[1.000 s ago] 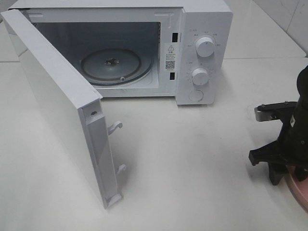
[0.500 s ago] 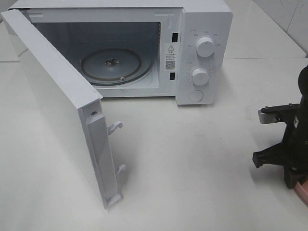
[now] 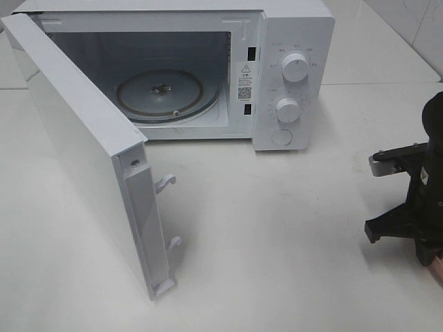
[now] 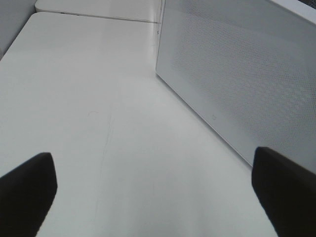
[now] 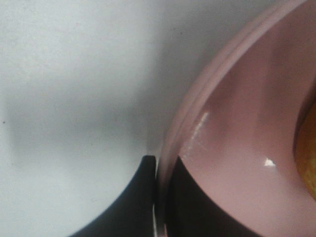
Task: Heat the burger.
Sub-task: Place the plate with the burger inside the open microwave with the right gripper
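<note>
Now the right gripper [image 5: 157, 170] is clamped on the rim of the flat pink round plate [image 5: 232, 148] — a second ago its jaws stood apart.
Its black fingers pinch the plate's edge at the near right of the white table [image 3: 277, 228], the arm having drifted slightly right. The golden-bunned burger [image 5: 308, 148] sits on that plate, only a sliver showing in the right wrist view. With the grip made, the carry can probably begin toward the white microwave oven [image 3: 291, 41] at the far side — its door [image 3: 76, 152] open, its glass turntable [image 3: 163, 93] bare. The left gripper [image 4: 153, 187] holds nothing, jaws wide apart, beside that door.
</note>
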`<state>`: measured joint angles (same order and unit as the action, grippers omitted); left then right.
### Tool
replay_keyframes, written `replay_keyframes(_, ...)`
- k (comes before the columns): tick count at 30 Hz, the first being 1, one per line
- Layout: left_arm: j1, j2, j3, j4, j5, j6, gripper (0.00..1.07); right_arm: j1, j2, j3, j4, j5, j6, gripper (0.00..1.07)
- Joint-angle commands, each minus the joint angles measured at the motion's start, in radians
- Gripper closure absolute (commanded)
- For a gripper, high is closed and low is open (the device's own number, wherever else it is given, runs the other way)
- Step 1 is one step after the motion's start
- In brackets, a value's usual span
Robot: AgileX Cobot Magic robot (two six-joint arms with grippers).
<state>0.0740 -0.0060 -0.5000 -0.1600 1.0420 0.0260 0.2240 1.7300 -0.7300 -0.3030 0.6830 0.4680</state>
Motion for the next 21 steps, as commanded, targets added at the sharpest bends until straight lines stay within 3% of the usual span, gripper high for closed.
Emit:
replay_keyframes(1,0.002,-0.019,0.003,0.002,-0.01,-0.004,0.06,0.034,-0.007,0.007,-0.051,0.018,0.048,1.07)
replay_keyframes(12,0.002,-0.019,0.003,0.002,-0.01,-0.004,0.06,0.143,-0.007,0.007,-0.166,0.104,0.145,1.07)
replay_keyframes(21,0.002,-0.019,0.003,0.002,-0.01,-0.004,0.06,0.181,-0.077,0.007,-0.222,0.142,0.177,1.07)
